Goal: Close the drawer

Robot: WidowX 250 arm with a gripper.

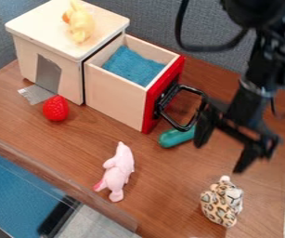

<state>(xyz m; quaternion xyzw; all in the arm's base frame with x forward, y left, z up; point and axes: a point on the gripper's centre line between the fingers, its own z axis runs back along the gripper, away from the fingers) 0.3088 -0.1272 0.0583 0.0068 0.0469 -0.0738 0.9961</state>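
And here is the drawer (114, 96), standing well out of its box (38, 21), its open top in full view and a blue cloth (132, 65) lying inside! The red front (169, 79) faces the arm (253, 74), and the black handle (173, 122) juts out from it. Down from the upper right comes that arm, a cable (210, 48) looping beside it, and there hangs the gripper (221, 153), just off the handle's outer side. It is open, its two fingers spread wide with nothing between them! One finger is right by the handle (whether they touch, I cannot tell from here).

Close under the handle, between drawer front and gripper, lies a green toy (174, 137), partly covered from sight. Up on the box sits a yellow toy (80, 24), near the back edge of the lid. Over on the left, a red strawberry (55, 109) rests on the table (169, 186) near the foot of the box, with a clear strip (35, 94) beside it. Out front, a pink toy (118, 171) is on the wood near the table's edge, and at the lower right there's a spotted toy (222, 203), below the gripper in the view!
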